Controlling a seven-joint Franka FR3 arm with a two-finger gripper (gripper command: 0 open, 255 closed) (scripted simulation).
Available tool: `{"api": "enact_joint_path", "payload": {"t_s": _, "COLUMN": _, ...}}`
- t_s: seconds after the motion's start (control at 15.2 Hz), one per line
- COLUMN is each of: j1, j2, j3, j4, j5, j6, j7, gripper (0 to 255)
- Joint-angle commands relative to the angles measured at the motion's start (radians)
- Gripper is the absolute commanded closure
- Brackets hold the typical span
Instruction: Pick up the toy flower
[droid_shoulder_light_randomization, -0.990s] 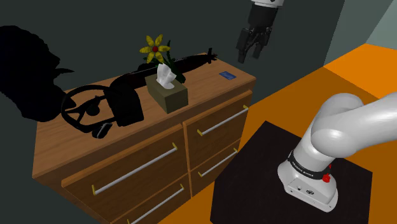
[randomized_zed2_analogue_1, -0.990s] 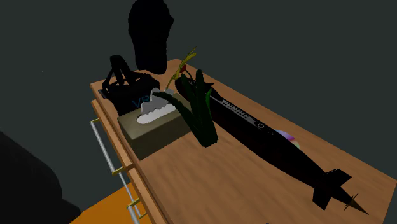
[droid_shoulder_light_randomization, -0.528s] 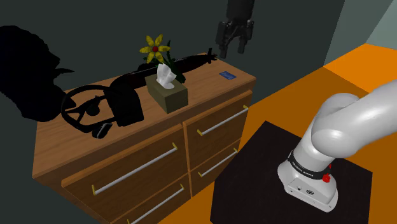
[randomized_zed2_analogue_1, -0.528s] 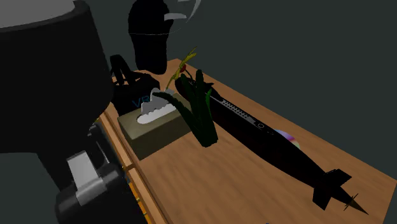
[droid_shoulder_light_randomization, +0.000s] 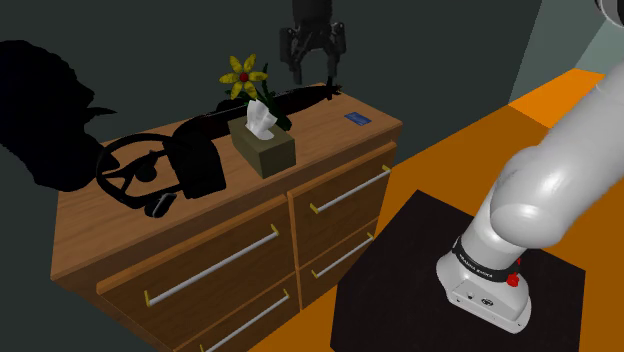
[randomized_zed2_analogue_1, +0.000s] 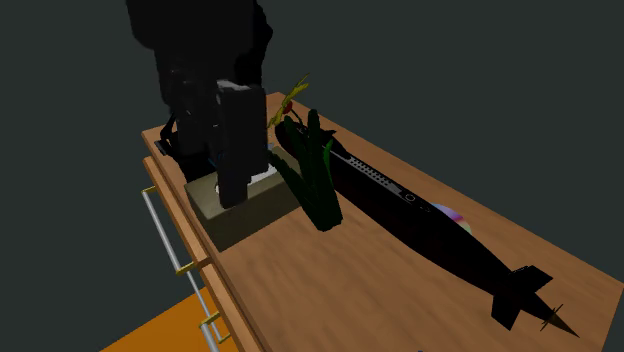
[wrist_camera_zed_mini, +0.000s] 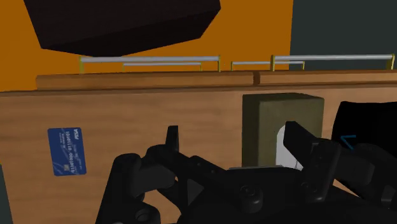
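Brown wooden dresser (droid_shoulder_light_randomization: 230, 232): four drawer fronts, each with a long silver metal bar handle (droid_shoulder_light_randomization: 213, 264) on brass-coloured mounts; dimly lit.
Flat dark grey wall (droid_shoulder_light_randomization: 150, 35): behind the dresser, 12 o'clock in the shoulder view.
Paler grey wall section (droid_shoulder_light_randomization: 600, 35): 2 o'clock.
Plain orange floor (droid_shoulder_light_randomization: 560, 115): 3 o'clock of dresser.

The white Franka arm with dark joints (droid_shoulder_light_randomization: 540, 190) is rising from its base at the shoulder view's lower right, bending upward and running off the picture's top right corner. The all-black two-finger gripper (droid_shoulder_light_randomization: 314, 72) is hanging at the top middle of that view, pointing straight down. Its fingers (wrist_camera_zed_mini: 302, 145) are standing apart and clasping nothing. In the second exterior view the gripper is looming at the upper left, fingers pointing downward.
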Motion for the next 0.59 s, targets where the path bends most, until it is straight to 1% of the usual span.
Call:
{"api": "enact_joint_path", "payload": {"t_s": 0.0, "j1": 0.008, "j2": 0.111, "j3": 0.019, "j4": 0.128, "j5": -0.006, "j6": -0.050, "j7": 0.051, "gripper": 0}}
{"api": "enact_joint_path", "payload": {"t_s": 0.2, "j1": 0.030, "j2": 0.290, "j3": 0.042, "j4": 0.351, "j5": -0.019, "j6": -0.141, "j7": 0.129, "gripper": 0}}
{"api": "enact_joint_path", "payload": {"t_s": 0.33, "j1": 0.051, "j2": 0.426, "j3": 0.054, "j4": 0.535, "j5": -0.031, "j6": -0.220, "j7": 0.181, "gripper": 0}}
{"api": "enact_joint_path", "payload": {"t_s": 0.4, "j1": 0.061, "j2": 0.479, "j3": 0.056, "j4": 0.609, "j5": -0.035, "j6": -0.253, "j7": 0.199, "gripper": 0}}
{"api": "enact_joint_path", "payload": {"t_s": 0.53, "j1": 0.060, "j2": 0.462, "j3": 0.053, "j4": 0.556, "j5": -0.033, "j6": -0.217, "j7": 0.193, "gripper": 0}}
